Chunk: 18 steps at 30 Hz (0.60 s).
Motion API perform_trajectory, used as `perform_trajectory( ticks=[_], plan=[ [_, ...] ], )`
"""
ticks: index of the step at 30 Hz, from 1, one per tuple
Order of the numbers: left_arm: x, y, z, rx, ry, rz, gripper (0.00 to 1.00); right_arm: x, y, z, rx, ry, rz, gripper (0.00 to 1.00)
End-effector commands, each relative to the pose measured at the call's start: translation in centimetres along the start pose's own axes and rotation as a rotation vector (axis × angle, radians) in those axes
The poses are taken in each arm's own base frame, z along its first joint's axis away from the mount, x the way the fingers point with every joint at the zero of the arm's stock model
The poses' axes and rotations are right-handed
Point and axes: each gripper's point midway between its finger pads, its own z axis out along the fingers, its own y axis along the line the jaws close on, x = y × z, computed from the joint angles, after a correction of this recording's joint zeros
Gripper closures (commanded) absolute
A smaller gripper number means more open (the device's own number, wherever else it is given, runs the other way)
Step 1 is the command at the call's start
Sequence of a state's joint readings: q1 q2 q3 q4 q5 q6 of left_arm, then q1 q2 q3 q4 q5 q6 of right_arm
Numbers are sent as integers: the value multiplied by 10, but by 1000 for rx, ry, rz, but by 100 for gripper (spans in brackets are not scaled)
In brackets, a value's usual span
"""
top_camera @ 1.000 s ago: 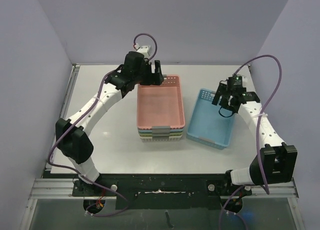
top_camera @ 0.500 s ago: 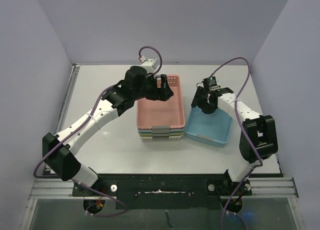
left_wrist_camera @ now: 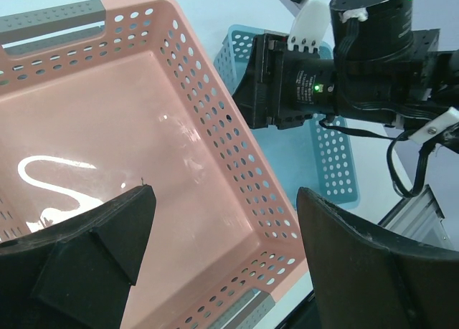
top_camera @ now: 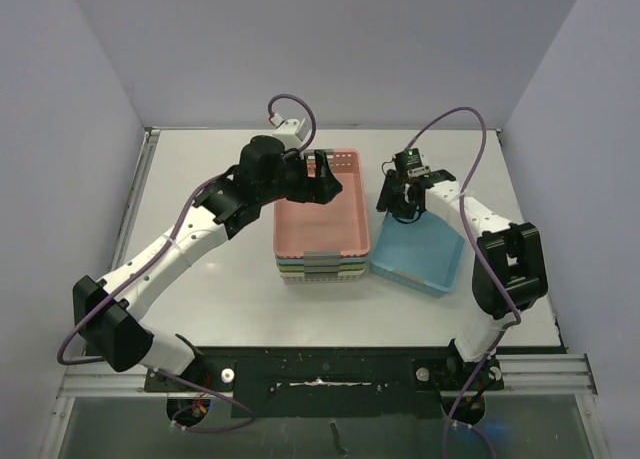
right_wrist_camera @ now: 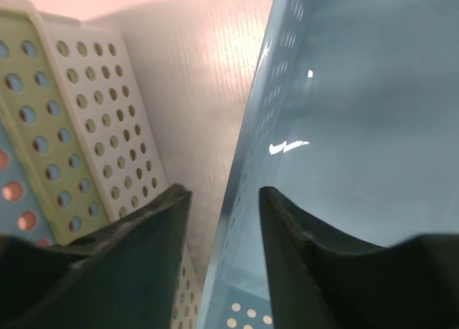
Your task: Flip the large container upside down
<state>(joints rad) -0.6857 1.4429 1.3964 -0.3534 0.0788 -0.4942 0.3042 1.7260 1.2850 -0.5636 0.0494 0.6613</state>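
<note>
The large pink perforated basket [top_camera: 320,217] sits upright on top of a stack of baskets at the table's middle; it fills the left wrist view [left_wrist_camera: 129,150]. My left gripper [top_camera: 325,174] hovers open and empty over the pink basket's far right part, fingers spread wide [left_wrist_camera: 224,200]. A smaller blue basket [top_camera: 425,249] stands upright to the right of the stack. My right gripper [top_camera: 398,201] is at the blue basket's far left corner. It is closing [right_wrist_camera: 224,193], one finger inside and one outside the blue wall [right_wrist_camera: 251,150].
Under the pink basket lie several stacked baskets, green and white edges showing [top_camera: 320,269] and close beside my right gripper [right_wrist_camera: 64,128]. A narrow strip of table [right_wrist_camera: 208,49] separates the stack from the blue basket. Purple walls enclose the table.
My right gripper has swung left from the blue basket's right side to its far left corner and lowered over the wall. My left gripper has shifted toward me over the pink basket.
</note>
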Motion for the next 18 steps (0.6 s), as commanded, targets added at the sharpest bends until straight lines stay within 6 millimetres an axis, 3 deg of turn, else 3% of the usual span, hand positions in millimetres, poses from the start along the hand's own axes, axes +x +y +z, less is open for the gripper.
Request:
perform_trajectory(
  ticks=[1, 6, 8, 13, 18],
  plan=[
    [-24, -13, -12, 45, -87, -1, 20, -12, -8, 0, 63, -42, -56, 60],
    [-22, -8, -17, 32, -102, -3, 20, -18, -14, -3, 81, -33, -85, 93],
    [-21, -7, -18, 30, -112, -2, 20, -25, -10, -10, 55, -46, -83, 100],
    [-21, -21, -21, 100, -113, 2, 20, -63, 17, -48, -115, -140, -92, 100],
    [-22, -31, -21, 135, -115, 7, 20, -106, 57, -125, -584, -263, -31, 100]
  ],
)
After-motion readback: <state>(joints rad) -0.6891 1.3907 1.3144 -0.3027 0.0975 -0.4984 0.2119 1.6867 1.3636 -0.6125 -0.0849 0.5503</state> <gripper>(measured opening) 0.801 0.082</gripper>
